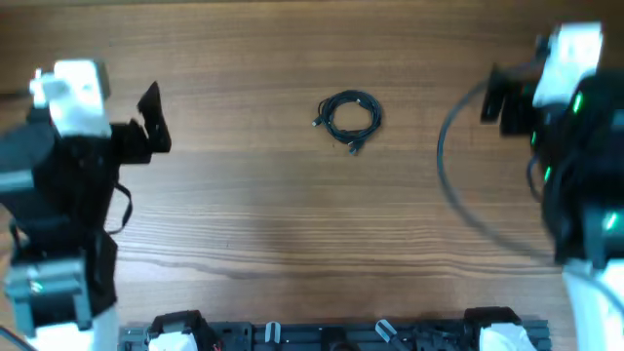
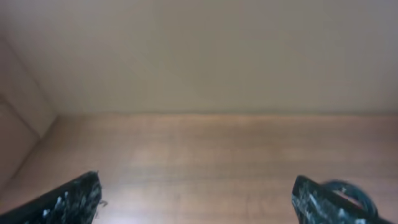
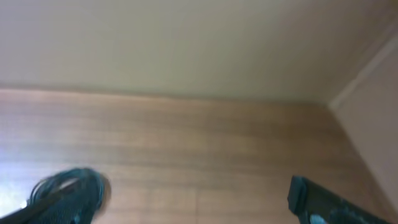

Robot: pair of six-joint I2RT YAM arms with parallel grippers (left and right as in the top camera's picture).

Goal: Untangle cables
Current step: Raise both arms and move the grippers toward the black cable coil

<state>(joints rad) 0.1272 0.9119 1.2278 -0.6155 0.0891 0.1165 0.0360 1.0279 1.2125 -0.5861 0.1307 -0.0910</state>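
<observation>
The cables (image 1: 349,117) lie as one small coil of thin black cord on the wooden table, at the centre far side, with small plugs sticking out at its left and lower edges. My left gripper (image 1: 153,119) is open and empty, well left of the coil. My right gripper (image 1: 494,97) is open and empty, to the coil's right. In the left wrist view the coil (image 2: 351,188) peeks out behind the right finger of the open jaws (image 2: 199,200). In the right wrist view the coil (image 3: 69,188) sits blurred at lower left by the open jaws (image 3: 174,205).
A thicker black wire (image 1: 450,185) loops from the right arm over the table's right part. The wooden table (image 1: 292,214) meets a beige wall (image 2: 199,56) at its far edge. Arm bases and a black rail (image 1: 331,336) line the near edge.
</observation>
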